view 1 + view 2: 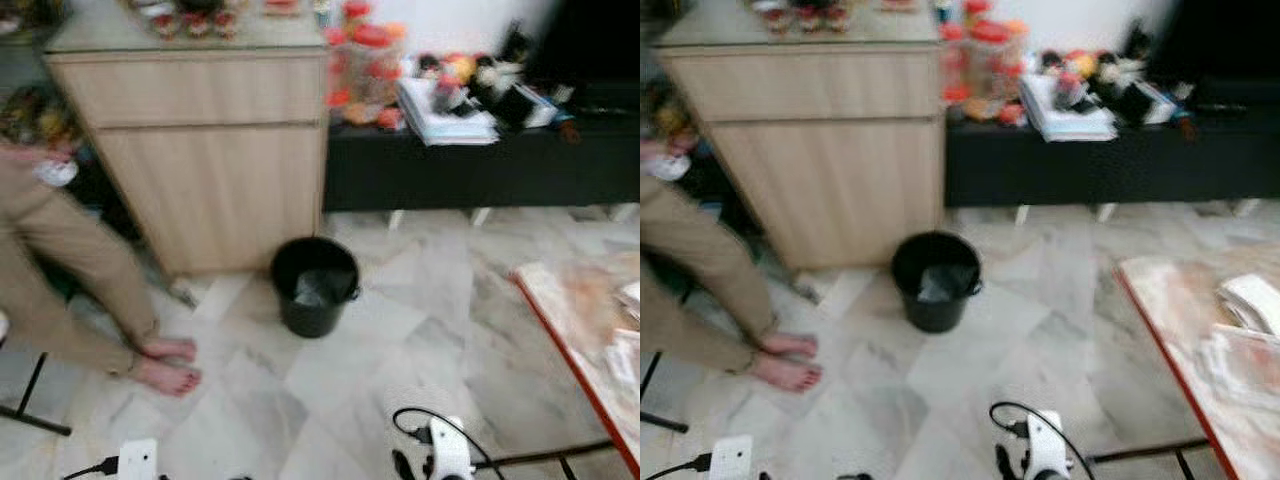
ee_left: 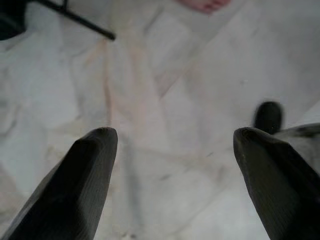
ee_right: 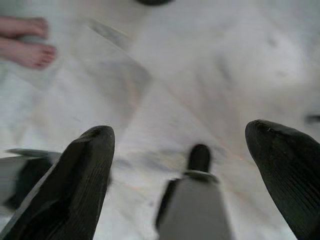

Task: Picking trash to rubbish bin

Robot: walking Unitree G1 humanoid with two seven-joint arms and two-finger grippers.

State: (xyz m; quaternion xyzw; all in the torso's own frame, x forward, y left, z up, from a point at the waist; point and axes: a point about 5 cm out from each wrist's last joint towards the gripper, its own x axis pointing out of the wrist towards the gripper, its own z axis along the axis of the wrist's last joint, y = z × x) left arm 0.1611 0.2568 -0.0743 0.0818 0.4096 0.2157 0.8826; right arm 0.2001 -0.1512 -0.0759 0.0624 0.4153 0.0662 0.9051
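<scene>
A black rubbish bin (image 1: 314, 284) stands on the marble floor in front of a wooden cabinet, with something pale inside it. My left gripper (image 2: 172, 145) hangs open over bare floor, nothing between its fingers. My right gripper (image 3: 180, 137) is open too, above the floor, and holds nothing. The right arm's white wrist (image 1: 447, 450) shows at the bottom edge of the head views. No loose trash can be made out on the floor.
A person's bare feet (image 1: 165, 363) and tan trouser legs are at the left, close to the bin. The wooden cabinet (image 1: 200, 140) stands behind it. A black low bench (image 1: 480, 160) holds clutter. A red-edged table (image 1: 590, 340) with papers stands at the right.
</scene>
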